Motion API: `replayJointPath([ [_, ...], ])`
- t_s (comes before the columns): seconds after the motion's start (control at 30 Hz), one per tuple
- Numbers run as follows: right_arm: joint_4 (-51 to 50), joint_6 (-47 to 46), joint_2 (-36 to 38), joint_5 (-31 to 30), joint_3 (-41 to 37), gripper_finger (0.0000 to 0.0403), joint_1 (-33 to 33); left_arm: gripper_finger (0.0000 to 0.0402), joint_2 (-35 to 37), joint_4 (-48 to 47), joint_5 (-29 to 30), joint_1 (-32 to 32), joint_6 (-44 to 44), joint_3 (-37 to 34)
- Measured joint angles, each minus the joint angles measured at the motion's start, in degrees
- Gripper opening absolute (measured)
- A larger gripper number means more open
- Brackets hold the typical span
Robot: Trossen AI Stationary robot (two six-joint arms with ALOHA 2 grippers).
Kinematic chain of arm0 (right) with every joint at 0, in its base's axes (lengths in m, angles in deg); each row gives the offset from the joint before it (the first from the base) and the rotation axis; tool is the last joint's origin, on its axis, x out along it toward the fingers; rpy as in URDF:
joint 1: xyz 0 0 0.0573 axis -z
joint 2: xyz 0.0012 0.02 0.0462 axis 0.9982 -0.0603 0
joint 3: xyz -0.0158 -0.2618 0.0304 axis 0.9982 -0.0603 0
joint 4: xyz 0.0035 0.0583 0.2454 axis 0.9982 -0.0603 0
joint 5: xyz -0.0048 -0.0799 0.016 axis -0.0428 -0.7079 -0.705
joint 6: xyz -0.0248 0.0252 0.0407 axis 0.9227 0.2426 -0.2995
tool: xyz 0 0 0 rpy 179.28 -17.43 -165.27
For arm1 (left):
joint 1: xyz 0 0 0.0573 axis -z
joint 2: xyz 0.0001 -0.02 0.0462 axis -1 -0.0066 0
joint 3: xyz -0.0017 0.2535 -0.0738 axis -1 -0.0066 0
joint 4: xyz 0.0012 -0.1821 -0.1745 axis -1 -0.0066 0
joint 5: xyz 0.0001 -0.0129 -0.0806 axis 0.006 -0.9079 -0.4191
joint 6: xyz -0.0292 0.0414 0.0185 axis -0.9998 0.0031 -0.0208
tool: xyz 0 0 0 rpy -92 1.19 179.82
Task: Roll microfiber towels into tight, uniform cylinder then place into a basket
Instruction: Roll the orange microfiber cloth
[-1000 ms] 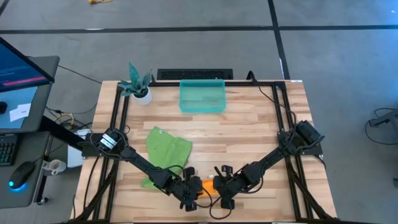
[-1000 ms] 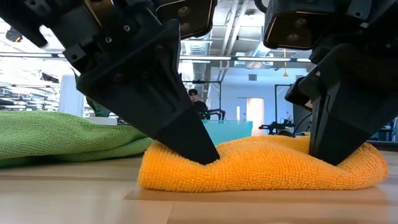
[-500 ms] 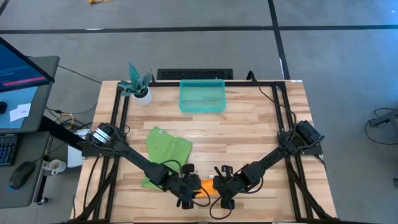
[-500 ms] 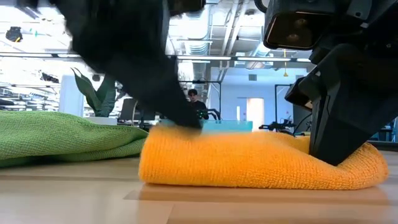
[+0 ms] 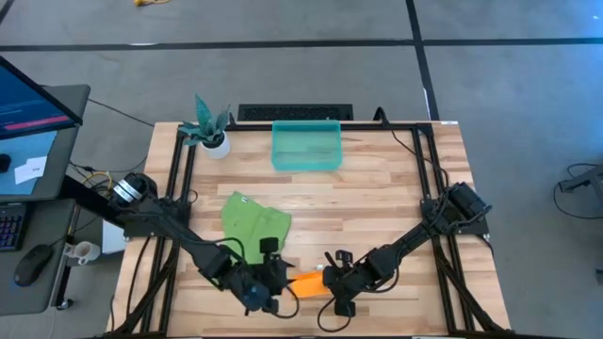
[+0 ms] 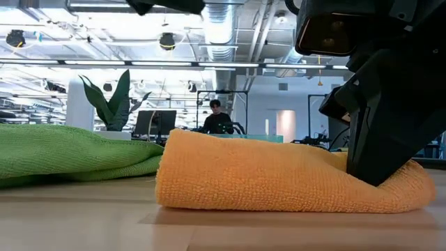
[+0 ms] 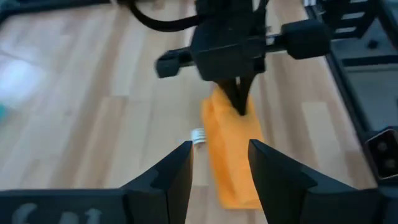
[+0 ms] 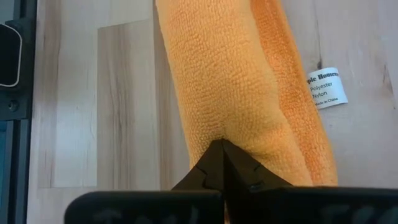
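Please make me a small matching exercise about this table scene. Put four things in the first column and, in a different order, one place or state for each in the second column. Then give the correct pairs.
Things:
1. orange towel
2. green towel
3. basket
4. left gripper

Places or states:
A. at the far edge of the table, beside the potted plant
B. open, lifted clear of the roll
C. rolled up, pinched at one end by the right gripper
D. lying loose and unrolled on the table

Pairs: 1-C, 2-D, 3-A, 4-B
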State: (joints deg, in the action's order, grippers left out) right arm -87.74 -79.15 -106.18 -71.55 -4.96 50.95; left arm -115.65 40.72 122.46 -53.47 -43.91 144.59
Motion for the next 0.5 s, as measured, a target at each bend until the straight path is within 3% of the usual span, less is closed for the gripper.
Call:
replayJointPath([
  [0.13, 0.2, 0.0, 0.0, 0.0, 0.0, 0.0014, 0.0, 0.0149, 0.0, -2.4, 1.4, 0.0, -5.3, -0.8],
  [0.27, 0.2, 0.0, 0.0, 0.0, 0.0, 0.0016, 0.0, 0.0149, -0.2, 4.2, -1.1, -0.9, -10.0, -6.9],
  [0.5, 0.3, 0.0, 0.0, 0.0, -0.1, 0.0014, 0.0, 0.0149, -0.2, 34.5, -11.6, -3.1, -10.2, -20.8],
])
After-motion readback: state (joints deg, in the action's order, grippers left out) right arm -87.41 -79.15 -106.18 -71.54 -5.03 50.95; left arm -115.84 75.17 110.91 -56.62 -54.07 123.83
